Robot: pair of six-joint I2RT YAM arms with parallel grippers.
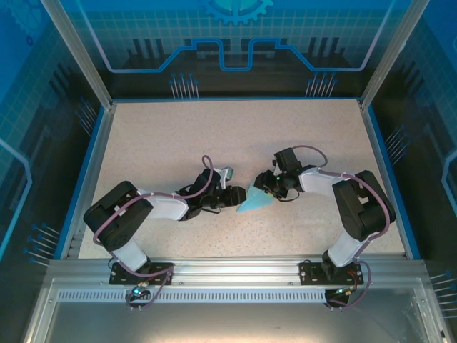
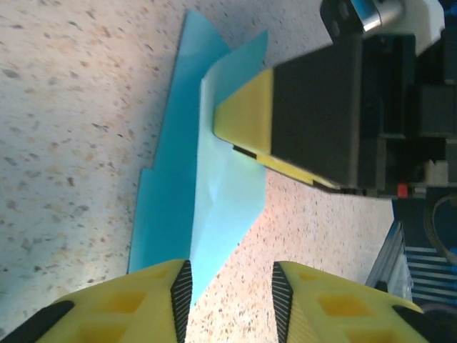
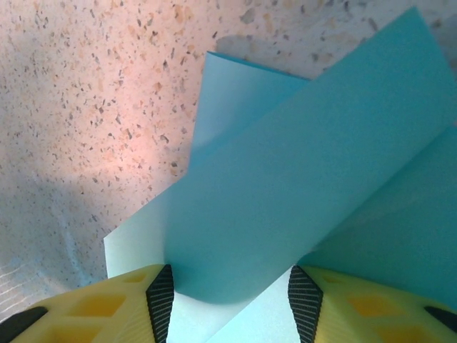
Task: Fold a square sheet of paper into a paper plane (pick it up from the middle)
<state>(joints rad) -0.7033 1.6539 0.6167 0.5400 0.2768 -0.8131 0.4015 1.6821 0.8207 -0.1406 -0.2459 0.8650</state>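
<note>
Two claws: left claw parted, empty; right claw astride folded light-blue paper sheet, grip unclear; my tugging risks unfolding.

Paper sheet: thin light-blue paper, matt, smooth (creased where folded). Tabletop: speckled, matt, fine-grained. Left hand: yellow plastic, faint sheen; black ribbed pads. Front rail: brushed metal.

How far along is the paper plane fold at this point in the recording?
Done: the paper is already folded into a narrow, layered, pointed shape on the table. In hand: a flap curls up between the right gripper's open fingers; the left gripper is open at the paper's tip. Left: flatten that flap, and probably finish further folds.
</note>
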